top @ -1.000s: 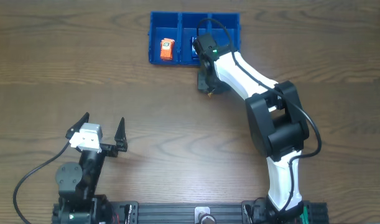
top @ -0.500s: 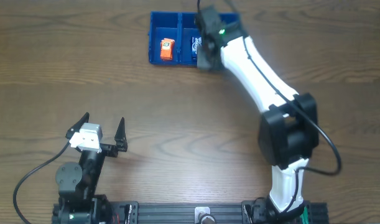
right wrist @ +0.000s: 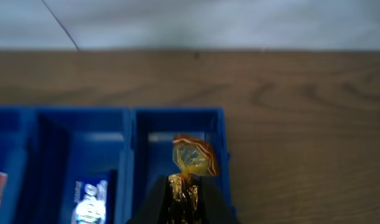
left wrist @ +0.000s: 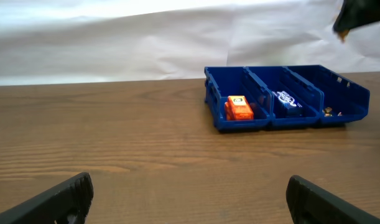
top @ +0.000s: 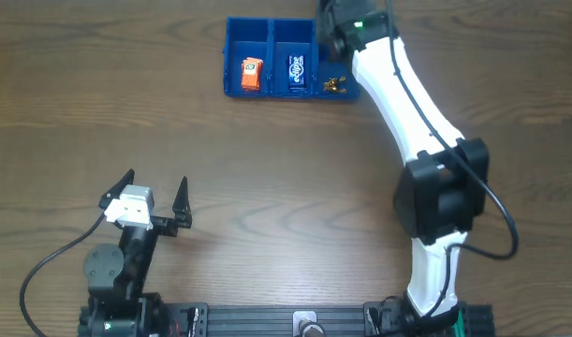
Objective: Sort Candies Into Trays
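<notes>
Wood-grain surface (top: 267,187), matte brown. Rigid blue plastic tray (top: 231,56), rectangular, three open compartments, stands at the far edge.

- Left compartment: boxy orange candy (top: 252,76).
- Middle: flat blue-wrapped candy (top: 297,70).
- Right: small gold pieces (top: 334,85) on the floor.

Right end effector (right wrist: 183,190) is lifted above the right compartment, fingers pinched narrow on a gold candy (right wrist: 193,158) with a crinkled foil wrapper and a twisted, flared end. Left end effector (top: 155,183) is spread wide, holding nothing, well apart from the tray.
</notes>
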Controlling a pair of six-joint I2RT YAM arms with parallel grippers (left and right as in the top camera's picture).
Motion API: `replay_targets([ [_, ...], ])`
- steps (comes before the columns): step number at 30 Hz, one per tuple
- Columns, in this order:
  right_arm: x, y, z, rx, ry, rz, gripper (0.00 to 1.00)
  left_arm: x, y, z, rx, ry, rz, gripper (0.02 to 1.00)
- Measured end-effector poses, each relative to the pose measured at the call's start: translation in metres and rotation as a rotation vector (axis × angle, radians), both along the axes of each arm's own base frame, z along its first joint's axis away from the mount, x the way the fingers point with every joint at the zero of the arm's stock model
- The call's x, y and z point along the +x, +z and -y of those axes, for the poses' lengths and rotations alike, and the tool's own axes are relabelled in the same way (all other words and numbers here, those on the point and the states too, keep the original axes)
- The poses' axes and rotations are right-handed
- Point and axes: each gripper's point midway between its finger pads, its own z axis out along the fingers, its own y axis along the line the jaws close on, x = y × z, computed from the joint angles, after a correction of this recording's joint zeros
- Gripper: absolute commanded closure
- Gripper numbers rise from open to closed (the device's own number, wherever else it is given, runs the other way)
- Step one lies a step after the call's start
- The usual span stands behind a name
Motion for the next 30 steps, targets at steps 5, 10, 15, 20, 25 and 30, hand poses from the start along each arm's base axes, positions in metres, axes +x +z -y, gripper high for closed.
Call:
replay_targets([
  [5, -0.001, -0.024, -0.001, -0.019, 0.010, -0.054, 0.014, 0.000, 0.000, 0.000, 0.000, 0.000, 0.000, 0.020],
  [10, -0.001, -0.024, -0.001, -0.019, 0.014, -0.052, 0.001, 0.000, 0.000, 0.000, 0.000, 0.000, 0.000, 0.020],
  [15, -0.002, -0.025, -0.003, -0.012, 0.021, -0.057, 0.003, 0.000, 0.000, 0.000, 0.000, 0.000, 0.000, 0.020],
  [20, -0.010, -0.026, -0.001, -0.023, 0.023, -0.098, 0.001, 0.000, 0.000, 0.000, 0.000, 0.000, 0.000, 0.023],
  [25, -0.037, 0.021, 0.009, -0.034, 0.043, -0.104, 0.003, 0.000, 0.000, 0.000, 0.000, 0.000, 0.000, 0.020],
  [30, -0.091, 0.128, 0.061, -0.008, -0.008, 0.009, 0.003, 0.000, 0.000, 0.000, 0.000, 0.000, 0.000, 0.023],
])
